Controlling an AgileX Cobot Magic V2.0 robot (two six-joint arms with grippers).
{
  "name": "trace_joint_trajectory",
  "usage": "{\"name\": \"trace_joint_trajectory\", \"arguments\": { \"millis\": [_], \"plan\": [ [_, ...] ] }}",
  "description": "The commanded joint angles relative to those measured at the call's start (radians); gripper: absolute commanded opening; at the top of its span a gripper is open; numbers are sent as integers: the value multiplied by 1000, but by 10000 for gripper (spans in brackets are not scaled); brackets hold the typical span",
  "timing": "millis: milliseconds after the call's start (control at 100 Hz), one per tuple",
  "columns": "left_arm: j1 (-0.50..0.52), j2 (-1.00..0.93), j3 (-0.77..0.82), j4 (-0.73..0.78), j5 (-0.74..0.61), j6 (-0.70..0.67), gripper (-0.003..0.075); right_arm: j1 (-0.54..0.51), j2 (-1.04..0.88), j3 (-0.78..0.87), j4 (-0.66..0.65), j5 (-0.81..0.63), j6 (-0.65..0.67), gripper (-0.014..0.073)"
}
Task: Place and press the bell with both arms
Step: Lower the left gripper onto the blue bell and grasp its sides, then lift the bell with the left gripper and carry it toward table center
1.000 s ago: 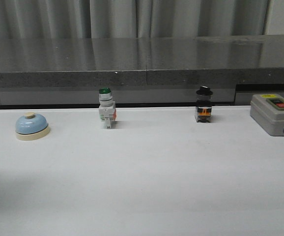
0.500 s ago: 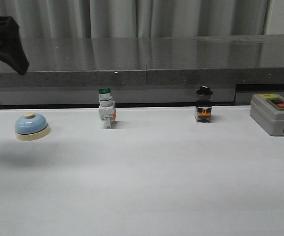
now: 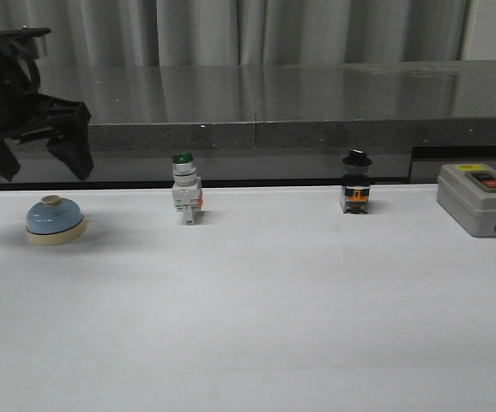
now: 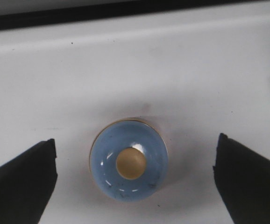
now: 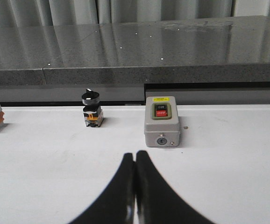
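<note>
Left gripper (image 3: 38, 167) lower and further in than half second ago, now hovering above bell (image 3: 55, 220), jaws spread wide, clear of it. Bell sits on white table (image 3: 274, 318) at far left, unmoved. Right gripper (image 5: 135, 186) pinched together, empty, held back well short of grey switch box (image 5: 161, 121).

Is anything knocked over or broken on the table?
Nothing stands out. The bell sits flat and whole, under the open left gripper. The green-capped push-button, the black-knobbed switch and the grey switch box all stand upright in a row. Nothing is spilled on the white table.
</note>
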Motion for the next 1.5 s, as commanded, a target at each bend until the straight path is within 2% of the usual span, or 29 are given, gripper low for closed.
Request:
{"name": "trace_joint_trajectory", "arguments": {
  "millis": [0, 570, 670, 740, 860, 920, 990, 1170, 1490],
  "plan": [
    [-6, -18, -40, -5, -37, 2, 639, -2, -19, -14, -9, -79, -3, -60],
    [-2, 88, -40, -3, -40, 2, 634, -2, -19, -14, -9, -79, -3, -60],
    [-2, 88, -40, -3, -43, 2, 580, -2, -19, -14, -9, -79, -3, -60],
    [-2, 88, -40, -3, -43, 2, 504, -2, -19, -14, -9, -79, -3, -60],
    [-2, 88, -40, -3, -31, 2, 321, -2, -19, -14, -9, -79, -3, -60],
    [-2, 85, -40, -1, -22, 2, 253, -2, -19, -14, -9, -79, -3, -60],
    [-2, 78, -40, 3, -9, 2, 213, -2, -19, -14, -9, -79, -3, -60],
    [-2, 12, -40, 5, 48, 2, 207, -2, -19, -14, -9, -79, -3, -60],
    [-30, -221, -40, -14, 164, 2, 207, -2, -19, -14, -9, -79, -3, -60]
  ]
}}
